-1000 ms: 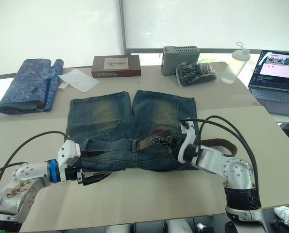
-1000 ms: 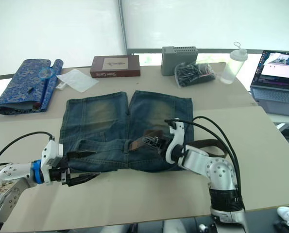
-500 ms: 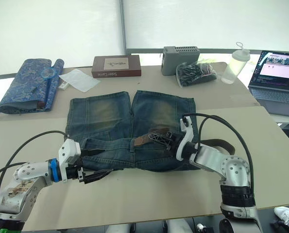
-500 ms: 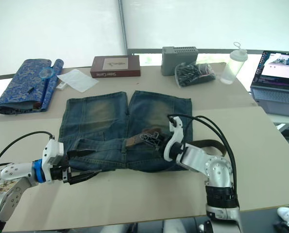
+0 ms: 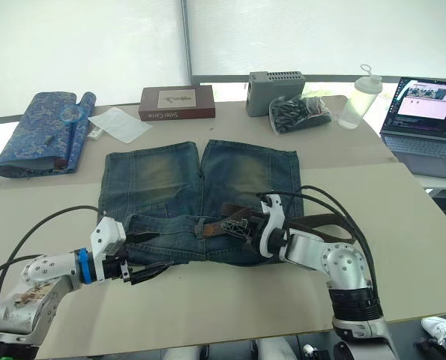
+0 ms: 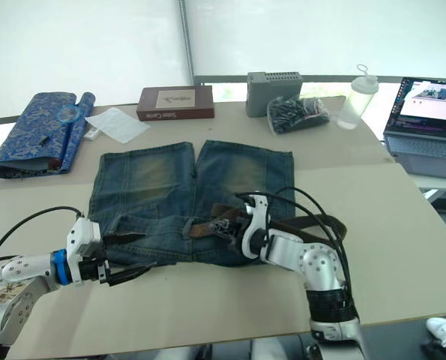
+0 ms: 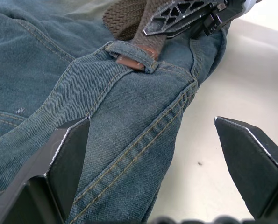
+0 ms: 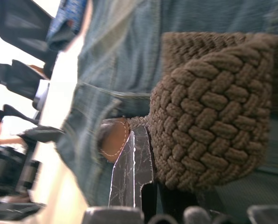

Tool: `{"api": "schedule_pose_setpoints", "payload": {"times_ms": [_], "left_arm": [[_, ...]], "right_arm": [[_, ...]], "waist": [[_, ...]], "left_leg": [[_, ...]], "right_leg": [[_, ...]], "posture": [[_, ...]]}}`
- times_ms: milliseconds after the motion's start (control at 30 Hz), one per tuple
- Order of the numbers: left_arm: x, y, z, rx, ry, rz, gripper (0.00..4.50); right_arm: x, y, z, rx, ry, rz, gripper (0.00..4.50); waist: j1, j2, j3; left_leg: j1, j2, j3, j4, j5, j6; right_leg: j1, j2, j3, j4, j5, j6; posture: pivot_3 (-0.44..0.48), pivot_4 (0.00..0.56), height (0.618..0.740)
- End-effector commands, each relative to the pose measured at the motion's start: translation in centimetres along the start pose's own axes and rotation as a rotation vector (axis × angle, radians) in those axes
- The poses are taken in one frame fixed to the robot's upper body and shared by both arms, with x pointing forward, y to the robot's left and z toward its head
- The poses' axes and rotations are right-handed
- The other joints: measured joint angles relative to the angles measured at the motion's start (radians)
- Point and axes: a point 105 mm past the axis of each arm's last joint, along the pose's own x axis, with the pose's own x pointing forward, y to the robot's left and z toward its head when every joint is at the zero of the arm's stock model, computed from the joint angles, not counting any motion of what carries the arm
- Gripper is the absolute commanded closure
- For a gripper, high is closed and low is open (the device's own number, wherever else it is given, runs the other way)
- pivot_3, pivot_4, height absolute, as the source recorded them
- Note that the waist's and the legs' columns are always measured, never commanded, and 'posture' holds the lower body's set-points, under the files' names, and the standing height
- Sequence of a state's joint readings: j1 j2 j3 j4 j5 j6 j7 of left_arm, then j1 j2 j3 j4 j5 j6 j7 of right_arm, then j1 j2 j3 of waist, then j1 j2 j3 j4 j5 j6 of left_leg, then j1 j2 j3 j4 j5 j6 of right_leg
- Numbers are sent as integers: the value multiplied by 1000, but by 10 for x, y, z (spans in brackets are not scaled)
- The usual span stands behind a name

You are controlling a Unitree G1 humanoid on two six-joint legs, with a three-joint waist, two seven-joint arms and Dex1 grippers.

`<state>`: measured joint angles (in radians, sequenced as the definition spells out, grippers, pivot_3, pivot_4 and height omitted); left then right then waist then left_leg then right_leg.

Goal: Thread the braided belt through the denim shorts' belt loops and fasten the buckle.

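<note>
Leftward along the waistband, the right gripper [image 5: 246,225] has slid from where it was a second ago, dragging the braided belt [image 5: 324,220] with it. On the table [image 5: 230,300], the denim shorts [image 5: 170,180] lie flat at centre. The belt's tan tip sits under a belt loop [image 7: 131,52]; the rest trails toward 3 o'clock. Right fingers pinch the belt. The left gripper [image 5: 144,256], at 8 o'clock, is spread wide at the shorts' waistband.

Legible text — book [image 5: 176,102] spine reads "Sister Carrie".
</note>
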<state>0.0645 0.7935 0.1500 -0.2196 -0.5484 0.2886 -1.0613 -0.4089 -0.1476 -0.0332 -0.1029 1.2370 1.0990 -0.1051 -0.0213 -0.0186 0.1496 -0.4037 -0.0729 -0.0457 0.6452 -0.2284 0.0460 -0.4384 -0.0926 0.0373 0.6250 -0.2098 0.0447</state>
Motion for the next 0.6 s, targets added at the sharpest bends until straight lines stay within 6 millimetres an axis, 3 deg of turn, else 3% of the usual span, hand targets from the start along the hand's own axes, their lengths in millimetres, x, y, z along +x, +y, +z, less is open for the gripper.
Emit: {"api": "schedule_pose_setpoints", "payload": {"times_ms": [33,200,433,600], "left_arm": [[0,0,4,22,-3,14,24],[2,3,7,-36,-27,42,24],[10,16,20,-453,-153,120,24],[22,11,25,-703,-183,84,24]], "right_arm": [[6,9,2,-44,3,27,4500],[14,11,-8,-115,50,9,4500],[30,12,-27,-101,113,31,4500],[31,19,-23,-65,83,76,4500]], "waist": [[0,0,0],[0,0,0],[-8,-1,-1],[-23,-3,-2]], "left_leg": [[0,0,0,0,0,0],[0,0,0,0,0,0],[3,0,0,1,0,-1],[6,0,-1,1,-1,-3]], "right_leg": [[0,0,0,0,0,0],[0,0,0,1,0,0],[0,1,-2,3,0,0],[1,2,-2,5,0,0]], "posture": [[0,150,740],[0,150,740],[0,150,740],[0,150,740]]}}
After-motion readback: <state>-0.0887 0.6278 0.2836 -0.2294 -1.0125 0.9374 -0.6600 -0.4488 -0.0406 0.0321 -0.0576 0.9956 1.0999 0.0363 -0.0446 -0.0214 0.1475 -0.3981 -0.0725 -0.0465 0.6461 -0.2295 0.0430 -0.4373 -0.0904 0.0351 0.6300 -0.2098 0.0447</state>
